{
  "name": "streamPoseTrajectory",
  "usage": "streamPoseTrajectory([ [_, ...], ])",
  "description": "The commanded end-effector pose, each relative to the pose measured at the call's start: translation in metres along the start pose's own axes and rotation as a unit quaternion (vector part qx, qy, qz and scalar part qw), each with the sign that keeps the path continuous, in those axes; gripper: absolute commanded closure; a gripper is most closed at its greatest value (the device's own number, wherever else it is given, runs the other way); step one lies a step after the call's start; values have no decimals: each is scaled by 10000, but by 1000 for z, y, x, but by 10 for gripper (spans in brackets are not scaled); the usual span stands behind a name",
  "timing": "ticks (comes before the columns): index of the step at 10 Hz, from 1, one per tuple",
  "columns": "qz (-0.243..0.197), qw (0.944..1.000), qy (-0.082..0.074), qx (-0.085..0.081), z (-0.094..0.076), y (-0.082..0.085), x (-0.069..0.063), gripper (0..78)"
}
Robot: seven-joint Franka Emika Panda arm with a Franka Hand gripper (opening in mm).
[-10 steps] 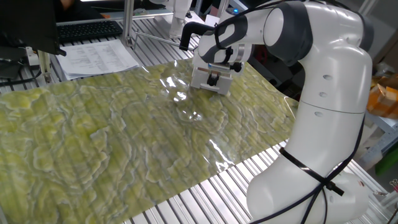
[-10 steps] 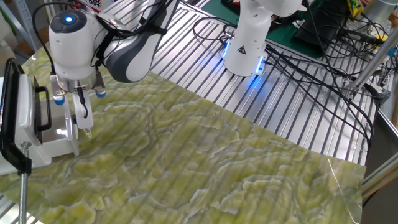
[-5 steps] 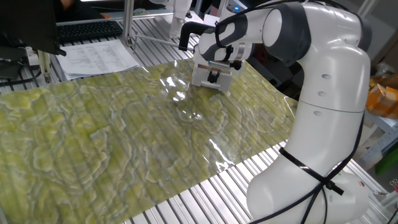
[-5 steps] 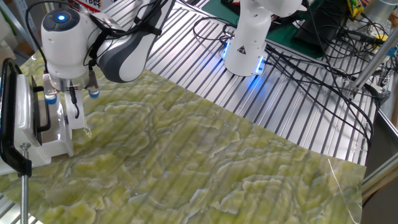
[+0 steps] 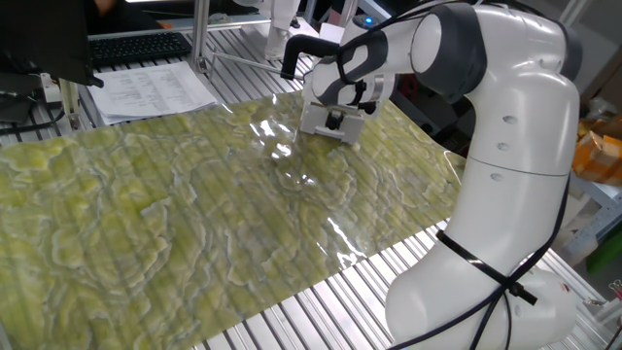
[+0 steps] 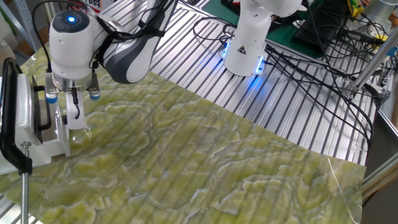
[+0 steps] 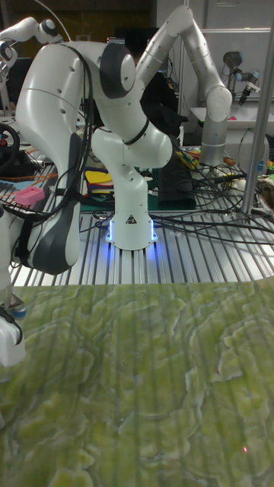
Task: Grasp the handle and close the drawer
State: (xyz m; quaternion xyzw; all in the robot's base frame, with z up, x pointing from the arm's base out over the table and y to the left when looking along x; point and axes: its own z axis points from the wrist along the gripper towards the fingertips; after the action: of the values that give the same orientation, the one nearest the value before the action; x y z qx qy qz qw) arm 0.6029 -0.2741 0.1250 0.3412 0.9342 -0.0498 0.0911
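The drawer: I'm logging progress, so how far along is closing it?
Reaching looks done: the end effector is at the drawer front, fingers around the handle. Pushing appears in hand. Whether it is fully shut cannot be told; release remains.

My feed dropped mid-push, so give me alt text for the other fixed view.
The pincer hangs fingers-down at the front of the small white drawer at the left edge of the green marbled mat; the handle is visible. A second robot's base glows blue behind, beside tangled cables.
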Motion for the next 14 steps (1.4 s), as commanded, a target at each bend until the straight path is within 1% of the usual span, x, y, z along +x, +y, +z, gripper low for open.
streamPoseTrajectory([
  [1,153,9985,-534,29,6,-11,-23,765],
  [2,170,9982,-578,27,7,-12,-25,765],
  [3,205,9976,-655,28,7,-13,-30,765],
  [4,209,9976,-662,27,7,-13,-30,765],
  [5,273,9970,-721,53,6,-13,-36,765],
  [7,329,9963,-797,34,9,-14,-44,765],
  [8,352,9956,-865,9,15,-15,-47,765],
  [9,382,9940,-1024,3,26,-14,-49,765],
  [10,388,9935,-1071,16,29,-14,-48,765],
  [11,447,9936,-1038,36,32,-16,-45,765],
  [12,433,9938,-1027,35,32,-16,-45,765],
  [13,420,9938,-1032,51,29,-17,-51,765],
  [14,413,9937,-1041,57,28,-17,-51,765],
])
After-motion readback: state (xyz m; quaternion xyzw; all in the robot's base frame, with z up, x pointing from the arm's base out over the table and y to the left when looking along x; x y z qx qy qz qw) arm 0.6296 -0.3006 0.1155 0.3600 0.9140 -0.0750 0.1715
